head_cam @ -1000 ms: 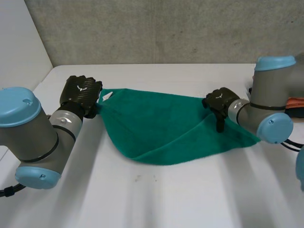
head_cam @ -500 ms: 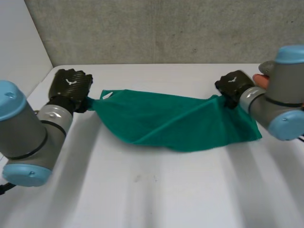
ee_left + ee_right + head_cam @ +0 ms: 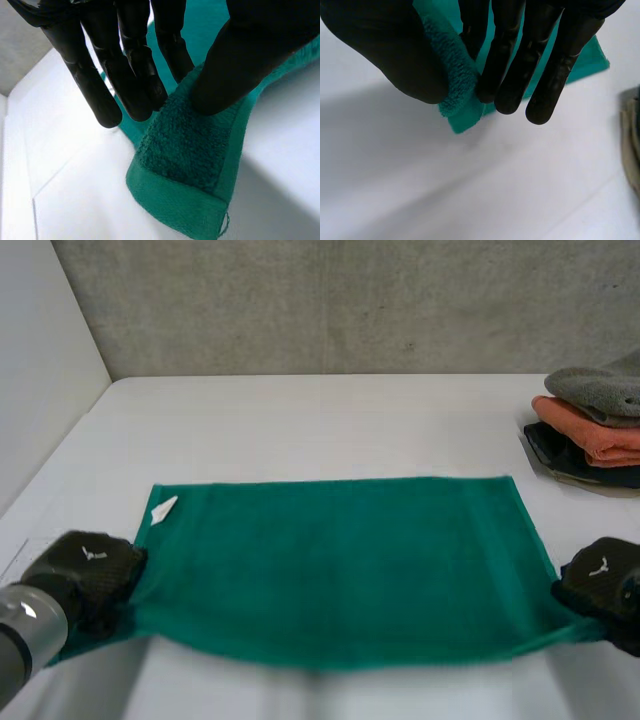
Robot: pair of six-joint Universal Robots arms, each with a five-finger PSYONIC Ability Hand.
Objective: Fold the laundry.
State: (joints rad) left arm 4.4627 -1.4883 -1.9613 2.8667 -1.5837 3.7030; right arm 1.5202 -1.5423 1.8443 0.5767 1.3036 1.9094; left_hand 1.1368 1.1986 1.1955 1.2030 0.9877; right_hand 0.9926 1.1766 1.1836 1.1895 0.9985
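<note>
- Towel: one green terry cloth with a looped, nubby pile and a flat hemmed border. It is spread wide as a rectangle across the middle of the white tabletop. A small white tag sits near its far left corner.
- Left hand: black and glossy, at the towel's near left corner. In the left wrist view the left hand pinches the towel. The thumb presses on the pile from one side and the straight fingers back it from the other. The hemmed corner projects just past the fingertips.
- Right hand: at the towel's near right corner. In the right wrist view the right hand grasps the towel, with a bunched fold of it caught between the thumb and the straight fingers. A short tip of cloth shows beyond the thumb.
- Near edge: stretched between the two hands, with a shadow on the tabletop beneath it.
- Pile: at the far right of the tabletop, close to the towel's far right corner. It holds four folded cloths: grey on top, then orange, then dark, tan at the bottom.
- Count: one towel, two hands, one pile.
</note>
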